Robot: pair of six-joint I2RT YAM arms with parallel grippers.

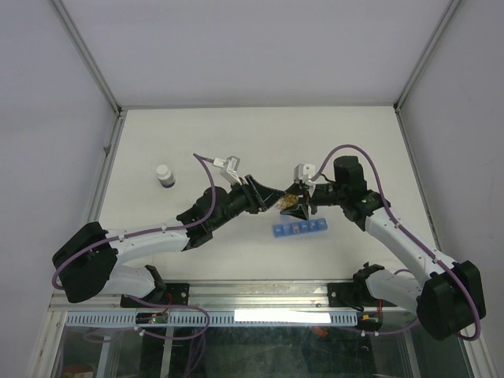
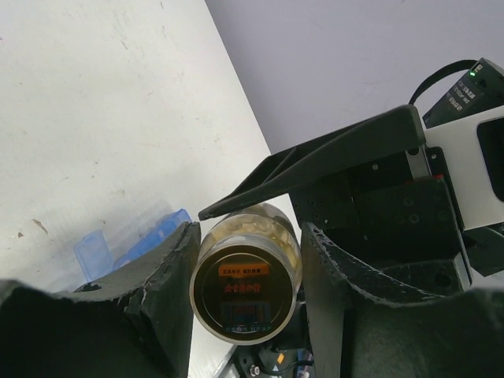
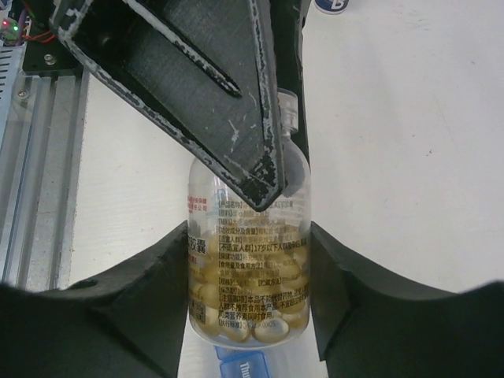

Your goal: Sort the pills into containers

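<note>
right gripper (image 3: 250, 236) is clamped on the pill bottle (image 3: 248, 283), fingers pressing both sides of the body. bottle is held off the desk (image 1: 236, 142), roughly mid-desk in the top view, with the yellow pills (image 3: 240, 324) piled at the end nearest the right wrist cam.

left gripper (image 2: 248, 232) comes in from 9 o'clock and meets the bottle head-on. its fingers (image 2: 161, 291) flank the bottle's round end, very close on both sides. can't tell if it's actually gripping or just bracketing. in the right wrist view one left finger lies across the bottle's neck.

pill organiser (image 1: 299, 229) lies flat on the desk just at 6 o'clock of the bottle, under the two grippers, long side running 9 to 3. at least one lid looks flipped up in the left wrist view.

small white-capped item with dark base (image 1: 164, 175) stands at 9 o'clock, well apart from everything.
</note>
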